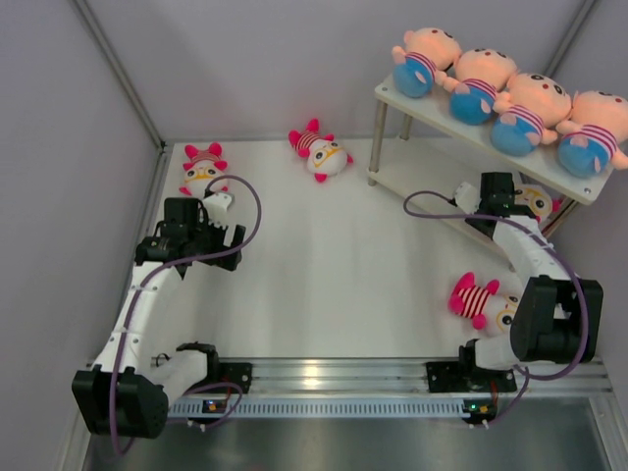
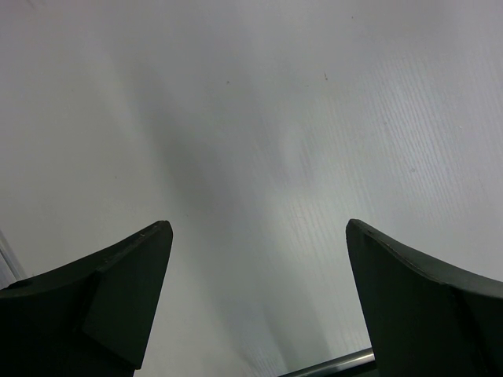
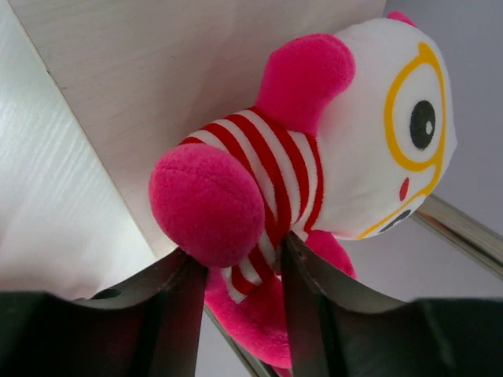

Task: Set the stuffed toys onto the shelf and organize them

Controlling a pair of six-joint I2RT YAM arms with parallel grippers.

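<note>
Right gripper point(image 3: 244, 263) is seen with its two fingers partly apart. The striped tummy of a pink doll point(image 3: 314, 173) is caught between them and touched on both sides. Whether it is squeezed hard or only brushed cannot be told. Just past the fingertips the doll is laid on the lower board point(image 3: 141, 78) of the shelf point(image 1: 378, 137), with its round foot hung out over the board's near edge and its white face turned to the right of the fingers. A metal leg point(image 3: 464, 228) is seen just beyond the face. A fall could be caused here: if the fingers are opened while so much of the doll is off the edge, it could be tipped down onto the table point(image 1: 334, 275). It could also be dragged back out if the soft cloth is snagged when the arm is pulled away. Above the gripper, four peach dolls point(image 1: 530, 110) are lined up on the top board point(image 1: 437, 116), so that row looks done. Behind the gripper, near its arm's base, another pink doll point(image 1: 481, 299) is lying on the table. Far off to its left, two more pink dolls point(image 1: 322, 152) are lying on the table. Beside the farther one, the left gripper point(image 2: 258, 225) is held wide open over bare table, with nothing in it.
</note>
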